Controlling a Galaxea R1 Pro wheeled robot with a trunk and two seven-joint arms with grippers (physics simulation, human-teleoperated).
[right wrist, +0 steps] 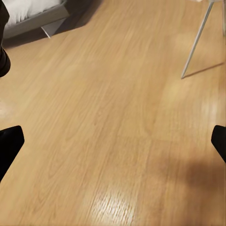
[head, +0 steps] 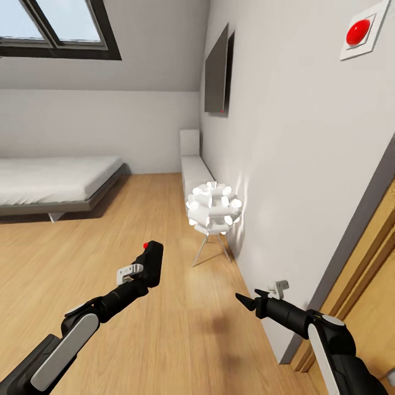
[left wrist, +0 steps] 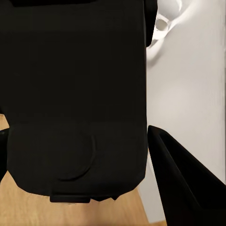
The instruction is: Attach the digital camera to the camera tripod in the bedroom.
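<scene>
Left gripper (head: 147,270) clamps the digital camera (head: 153,263) above the bedroom's plank floor (head: 164,230) — pickup done. Right gripper (head: 247,302) hangs open, empty — mounting on the tripod remains.

Light wood plank floor (right wrist: 113,122) spreads between two dark fingertips (right wrist: 9,143) set wide apart; a thin metal leg (right wrist: 195,40) and grey bed (right wrist: 33,16) stand beyond.
</scene>
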